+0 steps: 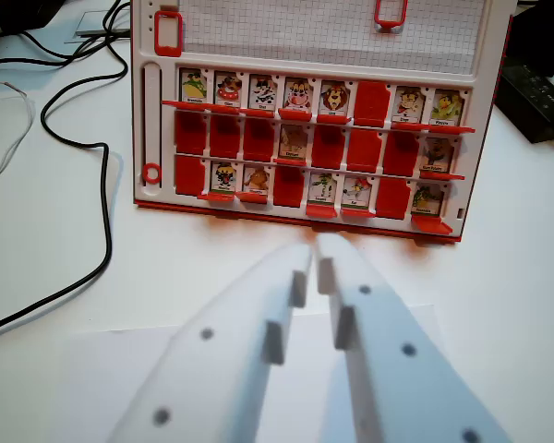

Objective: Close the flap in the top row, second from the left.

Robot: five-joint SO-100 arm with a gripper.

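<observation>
- And there's the red-and-white plastic flip-card game board (157, 111), lying flat on the white table (55, 249) toward its far edge.
- Top row, second from the left: the small white picture flap with a red-and-white cartoon figure (228, 91) stands raised, face showing, between two raised neighbours.
- Several flaps across the three rows are down, showing plain red.
- The white plastic pincer (316, 247) hovers near the board's front edge, tips close together with a thin gap, gripping nothing.
- Black cables (102, 185) loop across the table's left side, clear of the board.
</observation>
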